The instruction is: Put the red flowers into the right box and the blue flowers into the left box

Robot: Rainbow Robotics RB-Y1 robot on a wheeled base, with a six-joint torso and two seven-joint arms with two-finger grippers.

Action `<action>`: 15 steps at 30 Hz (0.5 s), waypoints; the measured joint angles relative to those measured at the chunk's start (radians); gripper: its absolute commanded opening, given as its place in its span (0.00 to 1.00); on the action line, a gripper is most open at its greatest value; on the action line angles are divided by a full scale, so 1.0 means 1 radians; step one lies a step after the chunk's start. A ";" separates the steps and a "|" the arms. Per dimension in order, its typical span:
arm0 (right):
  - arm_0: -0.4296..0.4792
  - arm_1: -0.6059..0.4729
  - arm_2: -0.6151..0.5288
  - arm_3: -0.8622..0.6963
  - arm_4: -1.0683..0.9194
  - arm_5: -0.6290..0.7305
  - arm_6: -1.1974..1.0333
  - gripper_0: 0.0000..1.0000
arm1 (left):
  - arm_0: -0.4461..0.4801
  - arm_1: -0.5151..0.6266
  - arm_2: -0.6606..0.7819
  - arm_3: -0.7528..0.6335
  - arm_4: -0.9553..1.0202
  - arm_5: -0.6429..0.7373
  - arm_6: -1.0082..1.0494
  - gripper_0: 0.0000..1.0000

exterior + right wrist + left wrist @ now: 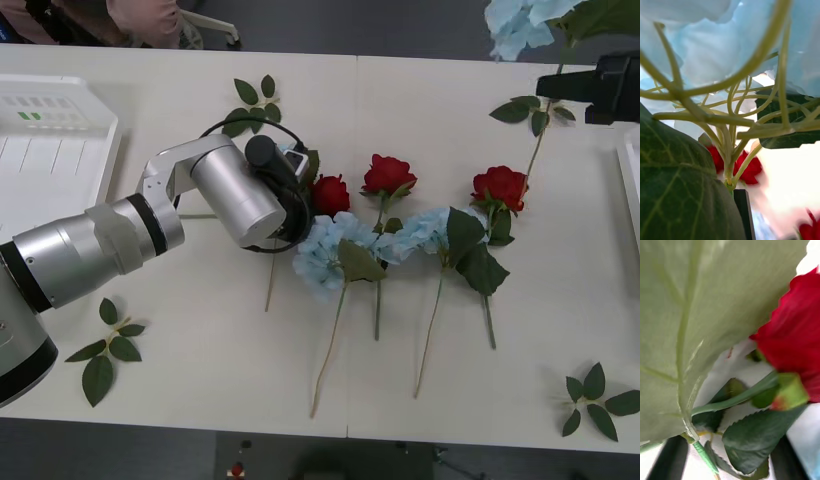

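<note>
Lying nearest the robot, two loose leaf sprigs rest on the white table: one is well to the left of the middle red rose, and the other is well to its right. Just nearer than that rose lie two blue flowers. Their heads are close together and their thin stems run back toward the robot.

A second red rose lies just left of the middle rose, and a third lies to its right, so the three form a row. The left gripper is down at the rose left of the middle one. Its black fingers are spread wide, with a thin green stem and a big leaf between them, and they clamp nothing. The red head is close in front of them.

The left box sits far to the left of the middle rose, at the table's edge. Beyond and to the right of that rose, the right gripper hangs above the table. Its fingers are closed on the stem of a lifted blue flower, whose pale head stands above the gripper.
</note>
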 measured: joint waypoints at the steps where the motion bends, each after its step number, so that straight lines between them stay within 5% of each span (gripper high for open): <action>1: 0.000 0.033 -0.025 0.000 0.000 0.000 0.001 0.00 | 0.000 0.000 -0.002 0.003 -0.001 -0.002 0.000 0.04; 15: -0.011 0.247 -0.104 0.000 0.065 0.020 0.061 0.00 | -0.014 0.060 -0.002 -0.084 0.039 -0.002 0.000 0.00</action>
